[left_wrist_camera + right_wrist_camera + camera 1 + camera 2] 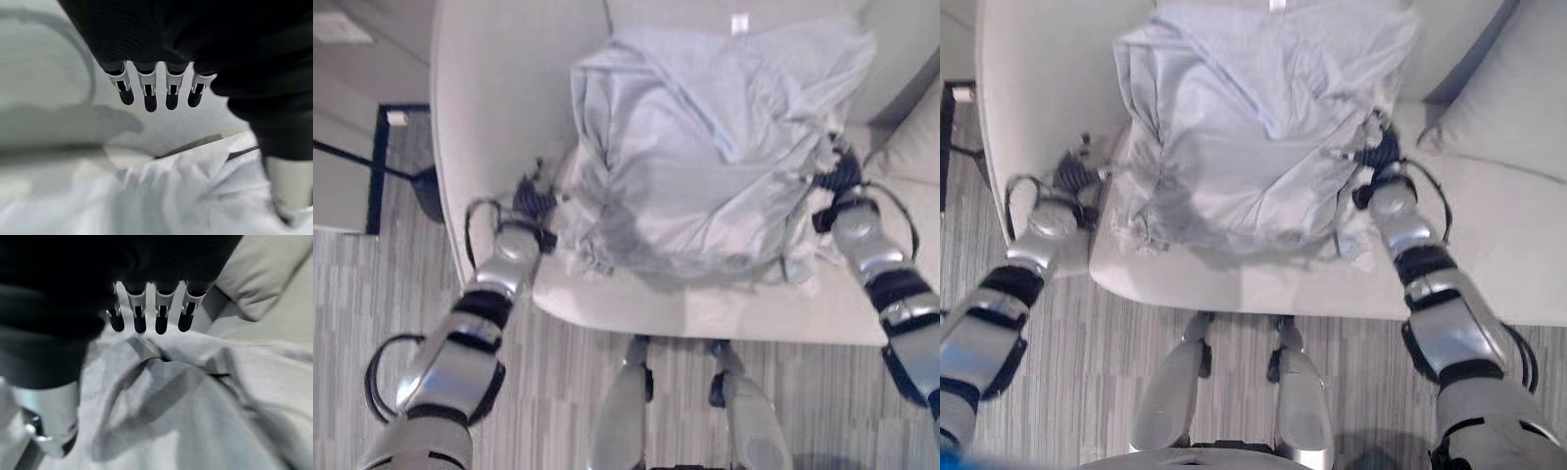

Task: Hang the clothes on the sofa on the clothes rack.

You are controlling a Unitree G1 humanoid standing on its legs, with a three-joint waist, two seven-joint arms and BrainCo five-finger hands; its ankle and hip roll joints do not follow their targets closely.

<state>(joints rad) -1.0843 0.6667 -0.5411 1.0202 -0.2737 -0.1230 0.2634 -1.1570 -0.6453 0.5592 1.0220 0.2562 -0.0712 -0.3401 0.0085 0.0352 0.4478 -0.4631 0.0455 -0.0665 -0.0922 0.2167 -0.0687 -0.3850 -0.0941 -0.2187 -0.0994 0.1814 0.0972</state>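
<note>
A pale grey-blue garment (705, 147) lies crumpled and spread over the seat of a cream sofa (489, 98). My left hand (533, 201) sits at the garment's left edge, and my right hand (837, 176) at its right edge. In the left wrist view the fingers (149, 93) reach out straight above the cloth (171, 196), thumb apart, with nothing held. The right wrist view shows the same: straight fingers (139, 316) over folded cloth (195, 406), holding nothing.
A cream cushion (1518, 98) leans at the sofa's right end. A dark pole with a round base (421, 186) stands on the floor left of the sofa, beside a dark-edged mat (382, 166). Striped carpet (568, 392) runs in front.
</note>
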